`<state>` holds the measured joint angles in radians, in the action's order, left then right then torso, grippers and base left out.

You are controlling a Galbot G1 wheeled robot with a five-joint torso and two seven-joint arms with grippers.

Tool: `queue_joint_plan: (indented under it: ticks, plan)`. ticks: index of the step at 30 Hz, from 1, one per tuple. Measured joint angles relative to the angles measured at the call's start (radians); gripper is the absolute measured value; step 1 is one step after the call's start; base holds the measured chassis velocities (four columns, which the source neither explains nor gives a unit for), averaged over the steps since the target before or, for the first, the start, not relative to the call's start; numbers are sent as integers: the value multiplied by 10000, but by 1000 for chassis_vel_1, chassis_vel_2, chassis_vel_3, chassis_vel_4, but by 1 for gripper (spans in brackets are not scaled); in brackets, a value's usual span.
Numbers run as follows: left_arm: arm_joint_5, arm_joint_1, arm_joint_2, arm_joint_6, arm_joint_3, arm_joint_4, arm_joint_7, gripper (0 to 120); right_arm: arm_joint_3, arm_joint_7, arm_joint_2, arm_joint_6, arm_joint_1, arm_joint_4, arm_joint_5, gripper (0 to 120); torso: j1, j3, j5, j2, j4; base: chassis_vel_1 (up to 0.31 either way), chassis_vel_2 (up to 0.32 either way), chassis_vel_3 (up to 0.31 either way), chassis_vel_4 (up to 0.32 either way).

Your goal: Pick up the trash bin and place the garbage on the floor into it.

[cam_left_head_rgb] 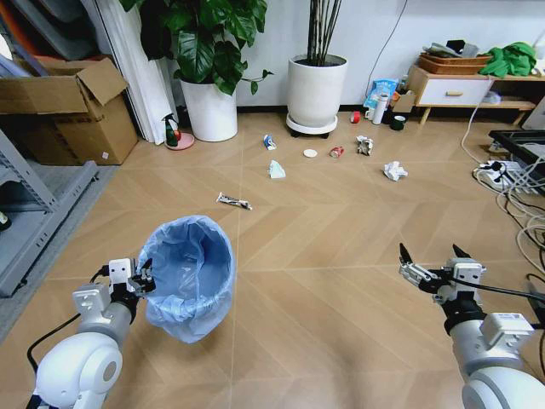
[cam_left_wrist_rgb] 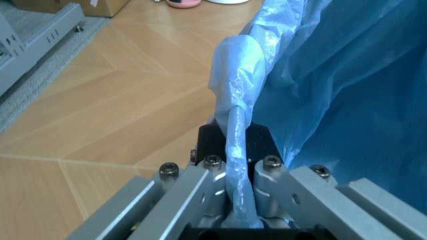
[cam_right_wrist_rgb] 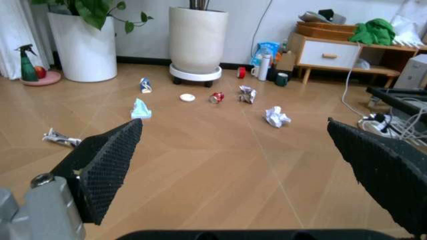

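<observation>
1. Left gripper (cam_left_head_rgb: 143, 278) clamped on the rim of the trash bin (cam_left_head_rgb: 189, 274), held tilted above the wooden floor (cam_left_head_rgb: 324, 256), blue liner bunched between the fingers (cam_left_wrist_rgb: 267, 172).
2. Right gripper (cam_left_head_rgb: 430, 256) spread wide and holding nothing, low over bare floor at right.
3. Garbage scattered well ahead near the plant pots (cam_left_head_rgb: 317, 89): silver wrapper (cam_left_head_rgb: 233, 202), paper wad (cam_left_head_rgb: 394, 170), crushed red can (cam_left_head_rgb: 337, 152), white lid (cam_left_head_rgb: 310, 153), small carton (cam_left_head_rgb: 269, 141).

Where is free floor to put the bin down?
Bare floor lies between the trash bin, held by the left tool, and the open right tool. It is crowded near the white pot: red can, paper wad.
</observation>
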<state>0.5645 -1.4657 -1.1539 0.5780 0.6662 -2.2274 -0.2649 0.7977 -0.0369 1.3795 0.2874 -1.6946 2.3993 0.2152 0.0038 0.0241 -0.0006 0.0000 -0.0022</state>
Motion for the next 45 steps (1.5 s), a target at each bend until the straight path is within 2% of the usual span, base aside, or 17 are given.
queue_joint_plan:
  ticks: [45]
  plan:
    - [10,-50,-14,-1,-66,-149,118,0,-127,279,102,-168,-69,-53,-199,100,1,-1,0,0,0,-133,232,136,-232]
